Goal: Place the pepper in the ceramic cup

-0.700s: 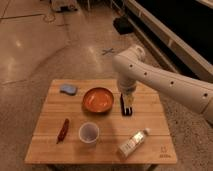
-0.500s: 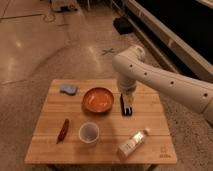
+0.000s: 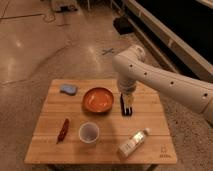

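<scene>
We've got a polished speckled floor [image 3: 30, 75] with glare patches, a taped cross [image 3: 108, 51] on it, a dark wall [image 3: 175, 17] at right and a slatted wooden table [image 3: 150, 145]. The gripper [image 3: 126, 108] hangs over the table's right half.

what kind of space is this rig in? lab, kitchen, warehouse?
Likely a lab or test hall, not a home: a polished, concrete-like floor with a cross mark on it, and a lone small wooden table standing in the open. The gripper hangs over the table, beside the orange bowl.
</scene>
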